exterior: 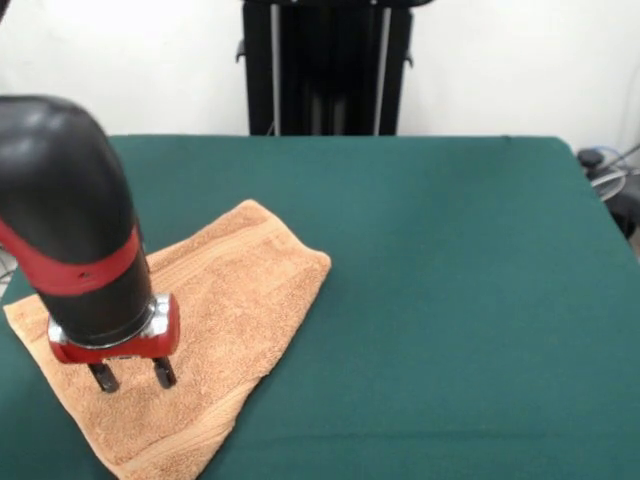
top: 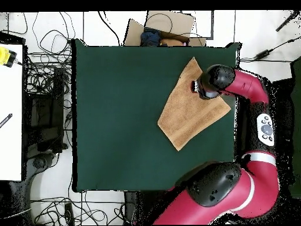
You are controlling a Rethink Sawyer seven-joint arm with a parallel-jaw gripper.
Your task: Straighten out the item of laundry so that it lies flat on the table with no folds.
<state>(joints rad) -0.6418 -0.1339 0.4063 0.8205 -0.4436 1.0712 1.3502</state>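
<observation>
I see my black two-fingered gripper spread open and empty, poised directly above the light orange-tan terry towel, whose long axis crosses a corner of the dark green felt table.

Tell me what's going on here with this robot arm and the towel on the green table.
A red and black robot arm is working on an orange-tan towel that lies on the green table. Its gripper is down over the towel with its two fingers spread apart, pointing down at the cloth or just touching it; nothing is pinched between them. The towel lies near one side edge of the table, skewed to the table's edges, and does not yet look spread out.
</observation>
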